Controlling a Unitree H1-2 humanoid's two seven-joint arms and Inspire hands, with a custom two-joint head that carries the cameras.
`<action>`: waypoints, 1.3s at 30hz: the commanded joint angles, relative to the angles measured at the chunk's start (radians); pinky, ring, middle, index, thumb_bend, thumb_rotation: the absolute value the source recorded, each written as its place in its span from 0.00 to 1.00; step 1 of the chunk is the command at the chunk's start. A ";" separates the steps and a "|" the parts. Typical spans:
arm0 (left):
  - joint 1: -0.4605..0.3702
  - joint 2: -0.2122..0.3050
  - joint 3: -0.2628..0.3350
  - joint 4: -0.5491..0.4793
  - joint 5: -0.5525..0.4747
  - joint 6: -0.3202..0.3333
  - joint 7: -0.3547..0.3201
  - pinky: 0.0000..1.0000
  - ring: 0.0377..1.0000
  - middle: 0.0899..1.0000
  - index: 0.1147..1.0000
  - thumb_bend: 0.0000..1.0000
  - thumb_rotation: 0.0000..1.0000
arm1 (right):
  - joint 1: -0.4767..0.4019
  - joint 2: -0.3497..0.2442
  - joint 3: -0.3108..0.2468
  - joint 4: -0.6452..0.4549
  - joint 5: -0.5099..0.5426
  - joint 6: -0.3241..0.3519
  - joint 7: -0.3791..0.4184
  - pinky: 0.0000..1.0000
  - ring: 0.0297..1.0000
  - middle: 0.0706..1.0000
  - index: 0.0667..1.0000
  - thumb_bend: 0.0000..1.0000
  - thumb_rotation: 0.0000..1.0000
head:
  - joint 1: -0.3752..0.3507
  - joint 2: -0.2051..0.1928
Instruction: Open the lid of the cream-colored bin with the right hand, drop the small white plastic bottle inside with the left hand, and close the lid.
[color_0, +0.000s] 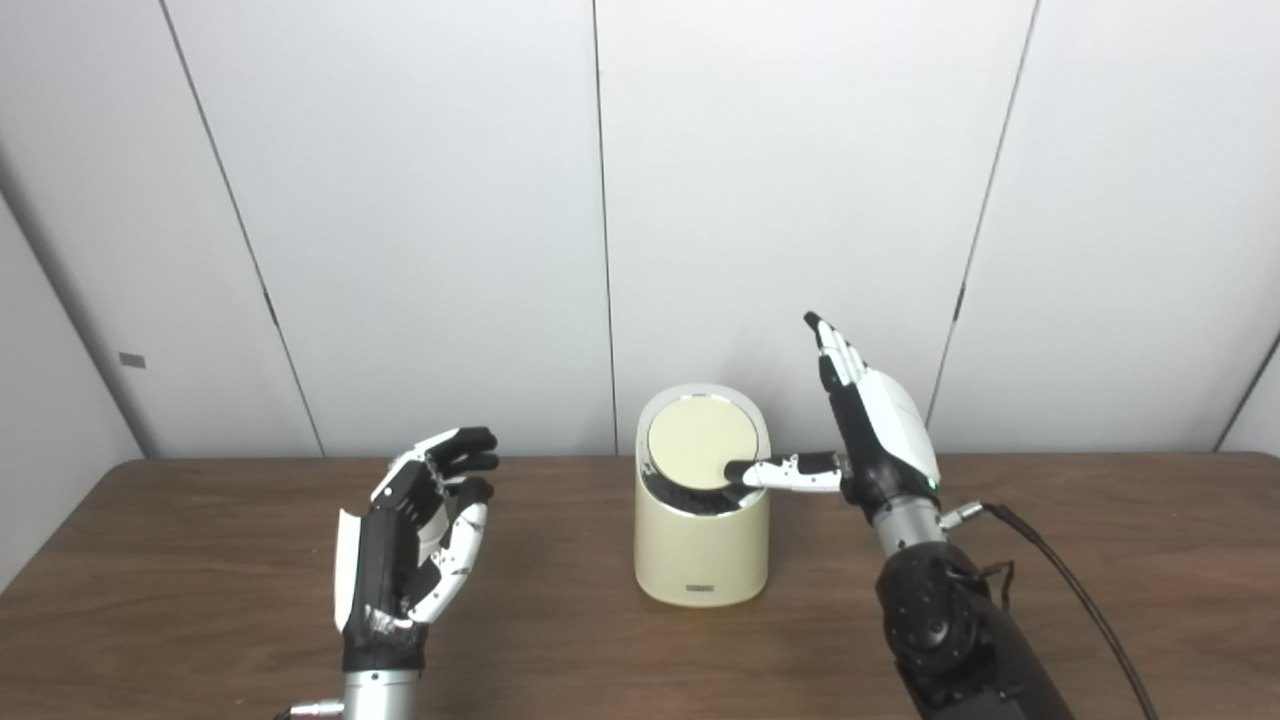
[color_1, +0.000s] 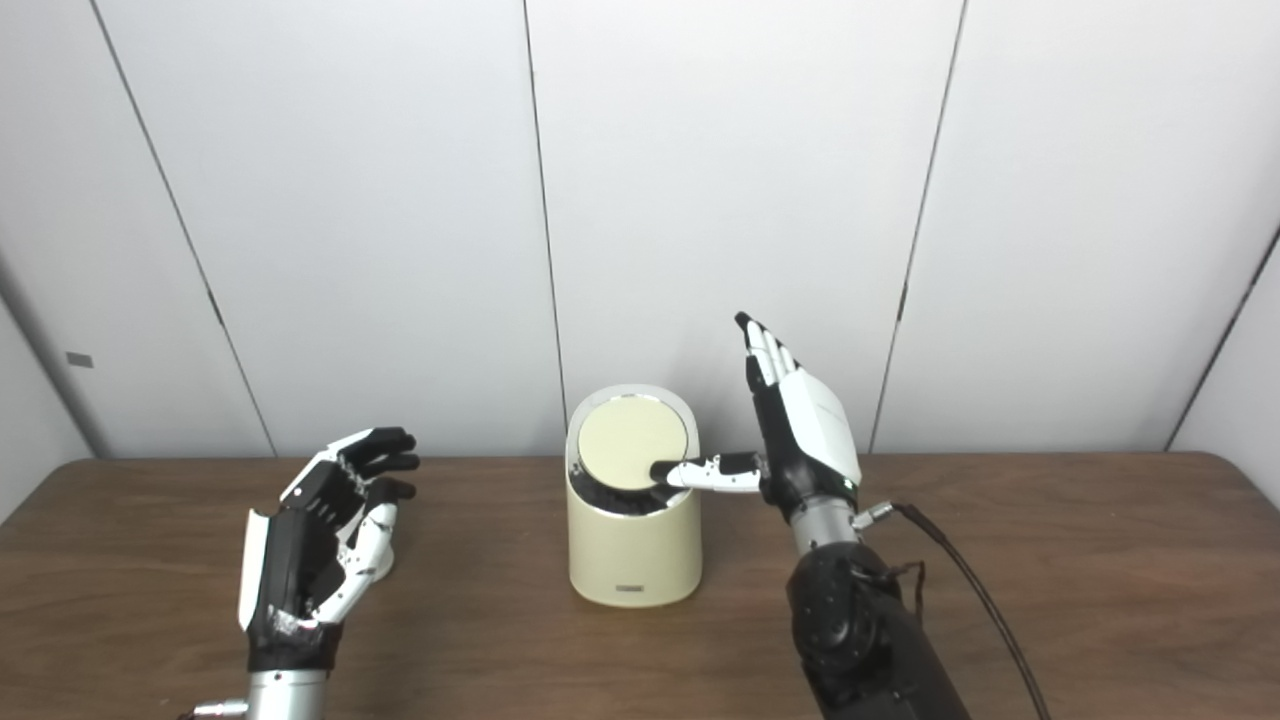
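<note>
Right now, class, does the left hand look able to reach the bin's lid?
Probably yes. Only bare table lies between the open left hand and the bin. The right hand touches only the right edge of the lid, so its left side is free.

Matt cream plastic bin (color_0: 700, 560), glossy-rimmed lid (color_0: 700, 441) under a fingertip; dark wood-grain table (color_0: 200, 560), smooth.

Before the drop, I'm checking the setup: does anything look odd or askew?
The lid sits tilted on the bin, a dark gap at its front edge, with the right hand's thumb on it. The white bottle shows partly behind the left hand.
</note>
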 joint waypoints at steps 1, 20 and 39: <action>-0.037 0.007 -0.002 -0.036 0.002 -0.028 -0.001 0.57 0.66 0.68 0.66 0.26 0.33 | -0.040 -0.011 -0.010 -0.022 0.014 -0.057 -0.008 0.98 1.00 1.00 1.00 0.93 0.89 | -0.001 0.001; -0.037 0.010 -0.004 -0.029 -0.007 -0.029 -0.007 0.57 0.66 0.68 0.66 0.24 0.30 | 0.033 -0.007 -0.048 -0.018 0.126 -0.106 0.003 0.95 1.00 1.00 1.00 0.95 1.00 | -0.005 -0.007; -0.038 0.006 -0.005 -0.028 0.004 -0.029 -0.003 0.57 0.66 0.68 0.66 0.24 0.30 | -0.028 0.022 -0.006 -0.128 0.010 0.008 0.020 1.00 1.00 1.00 1.00 1.00 0.67 | -0.005 -0.007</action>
